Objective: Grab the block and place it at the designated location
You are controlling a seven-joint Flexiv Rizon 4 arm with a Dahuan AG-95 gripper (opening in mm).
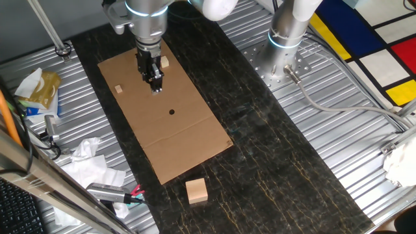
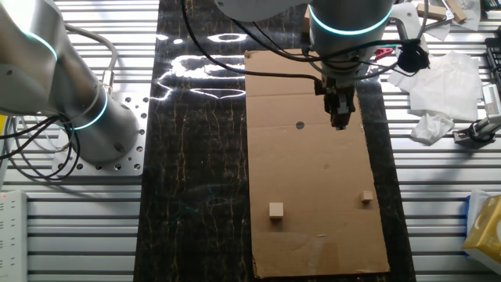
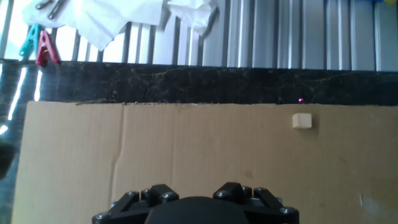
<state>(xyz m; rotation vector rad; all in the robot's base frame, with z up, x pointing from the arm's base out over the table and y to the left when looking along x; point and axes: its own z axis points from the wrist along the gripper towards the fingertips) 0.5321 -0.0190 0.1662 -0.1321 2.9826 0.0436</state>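
Observation:
The block (image 1: 118, 89) is a tiny pale cube lying near the left edge of the brown cardboard sheet (image 1: 195, 140). It also shows in the other fixed view (image 2: 366, 197) and in the hand view (image 3: 301, 120). The designated location is a small black dot (image 1: 171, 111) in the middle of the sheet, also seen in the other fixed view (image 2: 300, 124). My gripper (image 1: 155, 84) hangs well above the sheet between the block and the dot, closer to the dot. Its fingers are partly open with nothing between them. It also shows in the other fixed view (image 2: 340, 119).
A slightly bigger pale block (image 1: 164, 62) lies on the sheet just behind the gripper. A large wooden cube (image 1: 196, 190) stands on the black tabletop in front of the sheet. Crumpled tissue (image 1: 88, 162), clips and clutter lie to the left. A second arm's base (image 1: 286, 39) stands at the right.

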